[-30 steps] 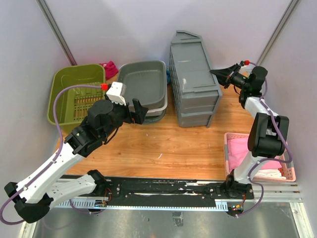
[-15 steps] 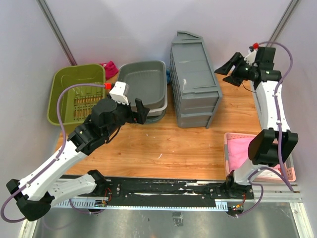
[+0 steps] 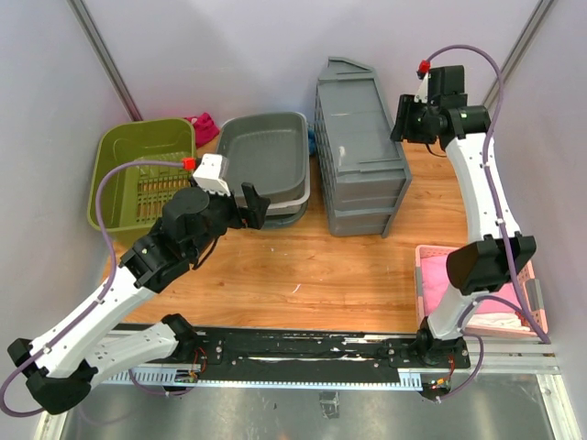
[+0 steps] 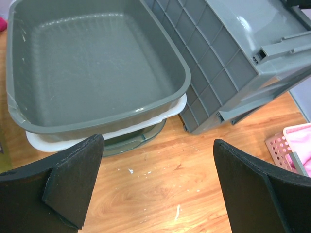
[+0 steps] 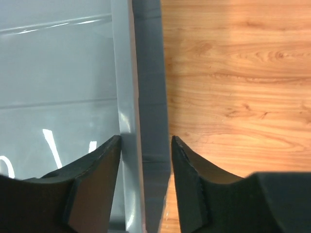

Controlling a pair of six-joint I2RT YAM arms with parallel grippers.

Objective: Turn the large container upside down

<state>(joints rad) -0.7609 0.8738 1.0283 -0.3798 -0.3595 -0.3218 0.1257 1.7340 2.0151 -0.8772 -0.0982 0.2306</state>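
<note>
The large container [image 3: 358,137] is a tall grey ribbed drawer unit at the back middle of the wooden table. It also shows in the left wrist view [image 4: 233,53]. My right gripper [image 3: 408,119] is open at its upper right edge. In the right wrist view the jaws [image 5: 146,141] straddle the container's grey rim [image 5: 150,73], one finger over the inside, one over the table side. My left gripper [image 3: 257,203] is open and empty, above bare wood [image 4: 156,141] just in front of a grey tub [image 4: 92,63], left of the container.
The grey tub [image 3: 266,151] is stacked on a white one, close to the container's left side. A green basket [image 3: 138,170] stands at the far left, with a pink item [image 3: 202,124] behind it. A pink basket [image 3: 477,284] sits at the near right.
My right arm stayed beside the container and turned its wrist down onto the container's right rim. My left arm has barely moved.
</note>
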